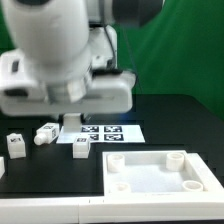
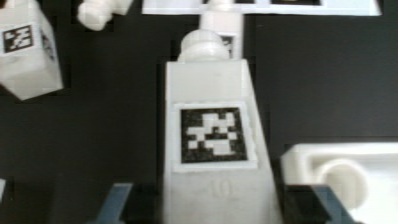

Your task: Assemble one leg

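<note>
One leg [image 2: 214, 120], a white post with a black-and-white tag on its face, lies between my gripper's [image 2: 214, 208] fingers [image 2: 128, 205] in the wrist view. The jaws are closed on it, one on each side. In the exterior view this leg [image 1: 82, 150] is held over the black table just under my gripper [image 1: 77, 126], by the marker board. The arm hides the fingers there. Other like legs lie to the exterior view's left [image 1: 46, 132], [image 1: 15, 145].
The large white panel with round corner sockets [image 1: 160, 172] lies at the front right of the exterior view; its corner [image 2: 347, 175] shows close beside the leg in the wrist view. Another leg [image 2: 27, 60] lies nearby. A green backdrop stands behind.
</note>
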You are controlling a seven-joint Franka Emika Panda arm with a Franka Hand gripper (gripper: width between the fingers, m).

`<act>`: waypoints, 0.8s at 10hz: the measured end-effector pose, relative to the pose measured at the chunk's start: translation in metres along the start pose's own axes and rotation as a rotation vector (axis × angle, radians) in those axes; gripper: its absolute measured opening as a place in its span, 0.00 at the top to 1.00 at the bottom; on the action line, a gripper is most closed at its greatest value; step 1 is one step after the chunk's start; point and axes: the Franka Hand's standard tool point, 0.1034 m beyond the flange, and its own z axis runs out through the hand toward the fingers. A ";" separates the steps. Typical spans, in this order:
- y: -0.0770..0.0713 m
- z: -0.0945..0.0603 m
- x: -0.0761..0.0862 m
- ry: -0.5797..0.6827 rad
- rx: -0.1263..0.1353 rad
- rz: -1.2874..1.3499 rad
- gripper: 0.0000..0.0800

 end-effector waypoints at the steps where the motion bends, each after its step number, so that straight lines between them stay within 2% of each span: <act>1: -0.005 -0.001 0.003 0.095 -0.011 -0.011 0.64; 3: 0.001 -0.001 0.007 0.215 -0.018 -0.005 0.64; 5: -0.001 -0.007 0.011 0.355 -0.033 -0.008 0.64; 6: -0.031 -0.027 0.012 0.485 -0.038 -0.029 0.64; 8: -0.094 -0.056 0.011 0.700 -0.010 0.014 0.64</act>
